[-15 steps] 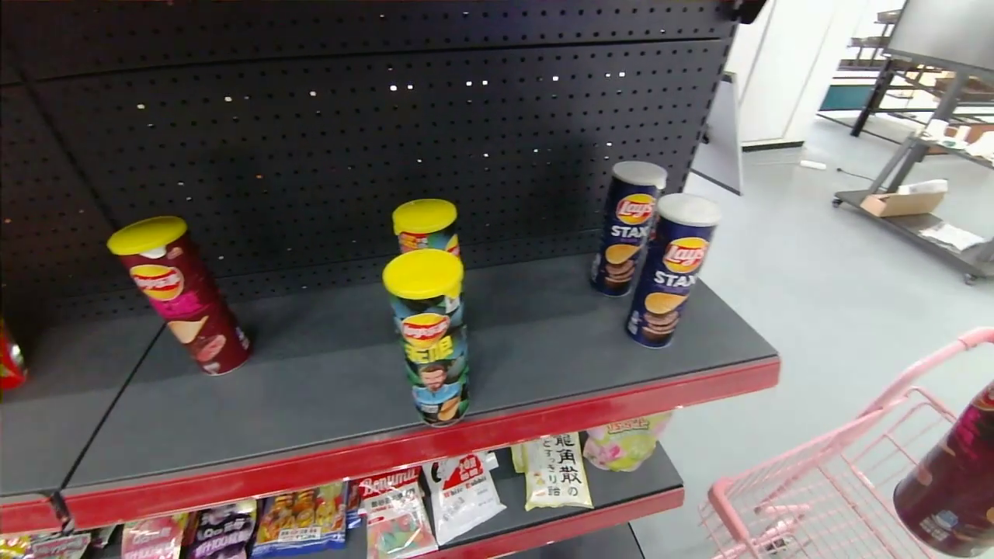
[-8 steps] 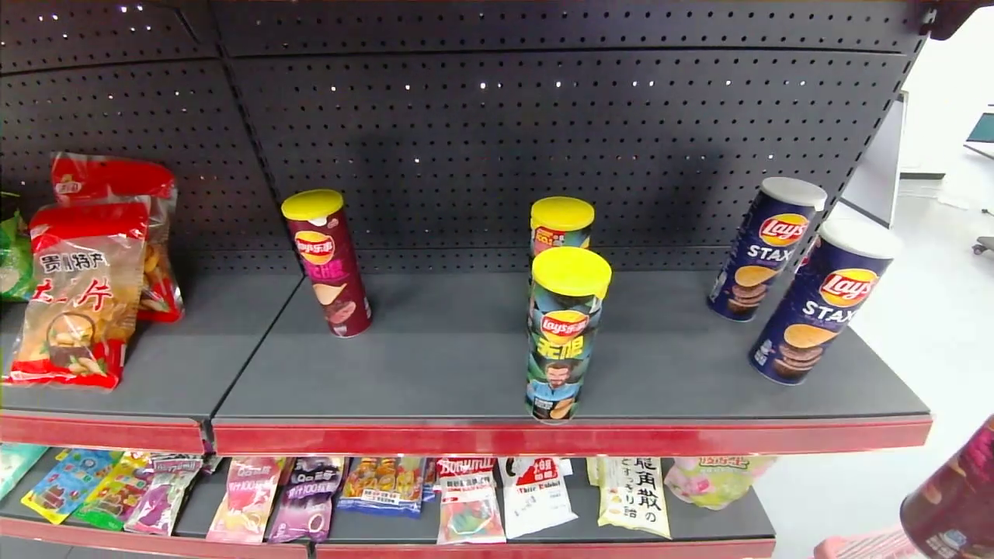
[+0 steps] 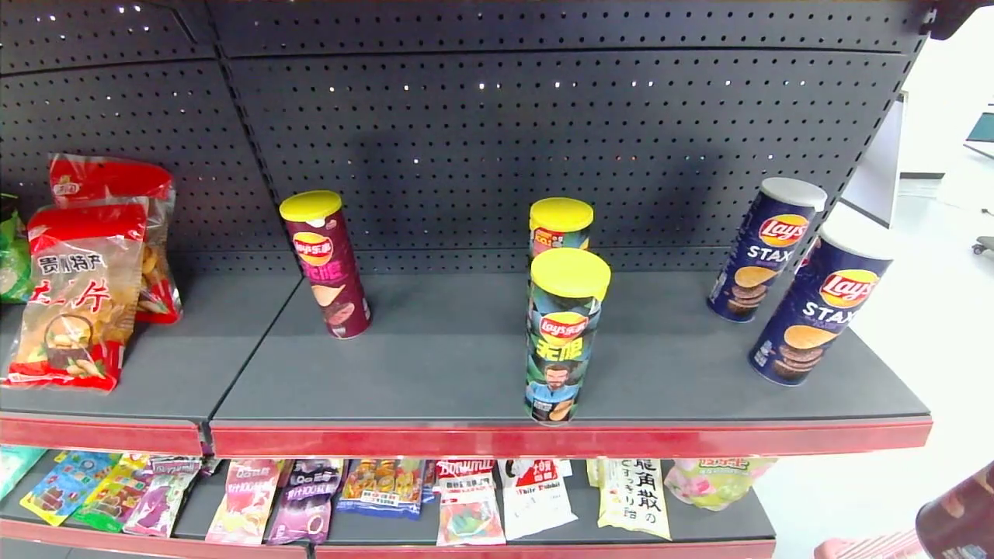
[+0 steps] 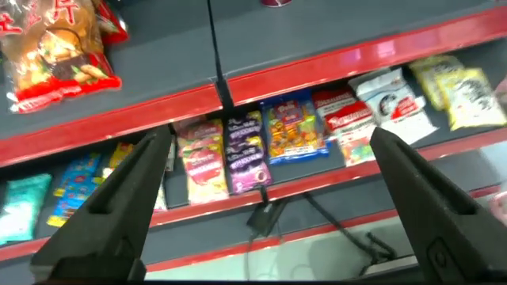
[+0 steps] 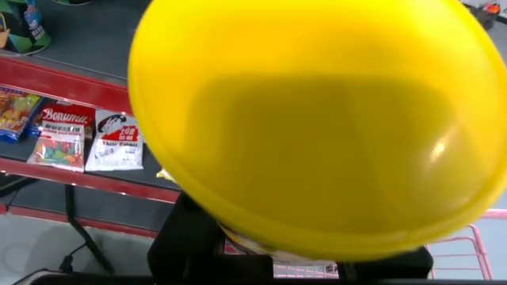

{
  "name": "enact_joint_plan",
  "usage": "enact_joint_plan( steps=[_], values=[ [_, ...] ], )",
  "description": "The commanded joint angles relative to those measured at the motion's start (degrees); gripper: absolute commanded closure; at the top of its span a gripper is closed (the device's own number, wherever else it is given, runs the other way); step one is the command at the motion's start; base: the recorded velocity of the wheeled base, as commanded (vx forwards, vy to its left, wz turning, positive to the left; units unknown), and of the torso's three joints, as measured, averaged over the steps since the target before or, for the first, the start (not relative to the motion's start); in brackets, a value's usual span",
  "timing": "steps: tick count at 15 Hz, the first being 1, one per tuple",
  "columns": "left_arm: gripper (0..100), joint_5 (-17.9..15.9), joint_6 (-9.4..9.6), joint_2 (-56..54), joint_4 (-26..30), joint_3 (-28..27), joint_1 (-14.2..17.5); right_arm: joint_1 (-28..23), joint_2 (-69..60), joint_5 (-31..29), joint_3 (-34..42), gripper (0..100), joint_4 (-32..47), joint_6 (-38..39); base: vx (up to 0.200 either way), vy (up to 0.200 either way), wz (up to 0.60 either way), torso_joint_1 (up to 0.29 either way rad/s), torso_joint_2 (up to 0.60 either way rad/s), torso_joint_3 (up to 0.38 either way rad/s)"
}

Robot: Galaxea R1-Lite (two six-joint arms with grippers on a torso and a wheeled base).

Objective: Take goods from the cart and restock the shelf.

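We face the shelf point(image 3: 435, 373), a grey deck with a red front lip, backed by a black pegboard point(image 3: 466, 140). Under it, the lower shelf point(image 3: 703, 524) carries a row of packets point(image 3: 466, 497) lying flat side by side.

At the shelf's left end two red-topped bags point(image 3: 74, 295) lean one before the other. Five cans stand on the deck in three groups, well apart. A maroon can point(image 3: 326, 268) with a yellow lid stands toward the left. Two green cans point(image 3: 563, 341), also yellow-lidded, stand in the middle, one just behind the other, the front one near the lip. Two blue cans point(image 3: 815, 303) with pale lids stand near the right end, again one behind the other.

At the lower right edge of the head view we see the held can point(image 3: 959, 516), dark maroon. It is off the shelf, below its lip and out past its right end, just above a pink sliver of the cart point(image 3: 858, 546). In the right wrist view its yellow lid point(image 5: 317, 119) faces the camera. The right gripper point(image 5: 289, 265) pinches the can's body beneath, with a black finger on either side.

The left gripper point(image 4: 269, 136) hangs before the lower shelf, its two black fingers point(image 4: 119, 206) spread wide and pointing toward the packets.
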Motion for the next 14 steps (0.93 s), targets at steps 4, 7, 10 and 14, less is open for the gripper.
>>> enact_joint_plan(
  steps=[4, 7, 10, 14],
  values=[
    [0, 0.0, 0.25, -0.6, -0.1, 0.0, 0.0, -0.2, 0.3, 0.0, 0.5, 100, 0.1, 0.0, 0.000, 0.050, 0.00, 0.002, 0.00, 0.001],
    [0, 0.0, 0.25, -1.3, -0.1, 0.0, 0.0, -0.2, 0.4, 0.1, 0.8, 100, 0.1, 0.0, 0.000, 0.200, 0.00, 0.001, 0.00, 0.002],
    [0, -0.1, 0.25, -1.2, -0.1, -0.1, 0.0, -0.2, 0.5, 0.2, 0.9, 100, 0.1, -0.1, 0.000, 0.200, 0.00, 0.002, 0.00, 0.002],
    [0, 0.0, 0.25, -1.4, -0.1, -0.1, 0.0, -0.2, 0.8, 0.3, 0.9, 100, 0.0, -0.1, 0.000, 0.200, 0.00, 0.000, 0.00, 0.002]
  ],
)
